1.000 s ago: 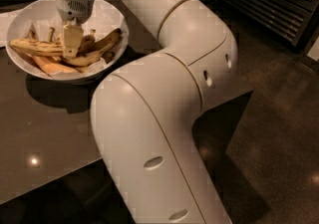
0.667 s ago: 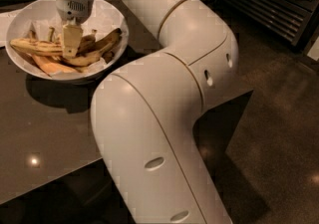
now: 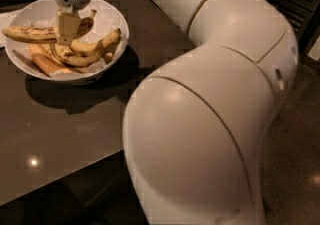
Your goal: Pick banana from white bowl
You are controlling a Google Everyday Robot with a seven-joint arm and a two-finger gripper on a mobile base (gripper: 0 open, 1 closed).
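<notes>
Arm (image 3: 215, 99), elbow sharply bent; gripper (image 3: 67, 38) pointing down over white bowl (image 3: 113, 16), clamped on banana (image 3: 25, 34); more bananas (image 3: 82, 57) beneath.

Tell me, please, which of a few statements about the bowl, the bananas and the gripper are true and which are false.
1. The gripper is over the white bowl. True.
2. The bowl contains a single banana. False: several bananas lie in it.
3. The bowl stands on a dark table. True.
4. The gripper is empty. False: it is shut on a banana that sticks out toward the image's left, over the rim.
</notes>
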